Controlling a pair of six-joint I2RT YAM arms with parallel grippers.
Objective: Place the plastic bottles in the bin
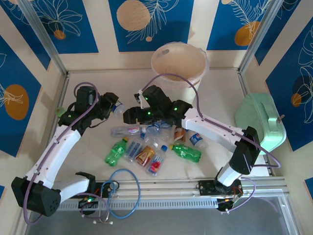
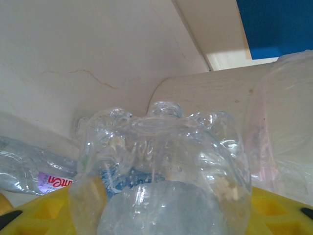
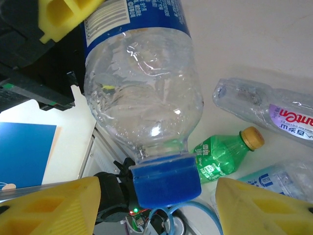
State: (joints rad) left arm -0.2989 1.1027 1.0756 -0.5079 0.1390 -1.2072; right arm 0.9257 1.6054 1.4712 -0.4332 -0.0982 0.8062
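My left gripper [image 1: 113, 106] is shut on a clear plastic bottle [image 1: 118, 108] with a blue label, held above the table left of centre. In the left wrist view the bottle's lumpy base [image 2: 161, 147] fills the space between the yellow fingers [image 2: 274, 210]. My right gripper [image 3: 159, 200] stands open around this bottle's blue cap [image 3: 166, 183], with a gap on each side. A yellow left finger [image 3: 63, 14] presses the label end. Several more plastic bottles lie in a pile [image 1: 146, 147], among them a green one [image 1: 116, 152] and another green one [image 1: 186, 152]. The bin [image 1: 155, 58] stands at the back.
A mint-green rounded box [image 1: 259, 122] sits at the right edge. A blue cable loop [image 1: 124, 193] lies by the arm bases. A clear bottle with a purple label [image 3: 274, 112] and a green orange-capped bottle [image 3: 222, 152] lie under the right wrist. The bin's wall [image 2: 220, 93] is some way ahead of the left gripper.
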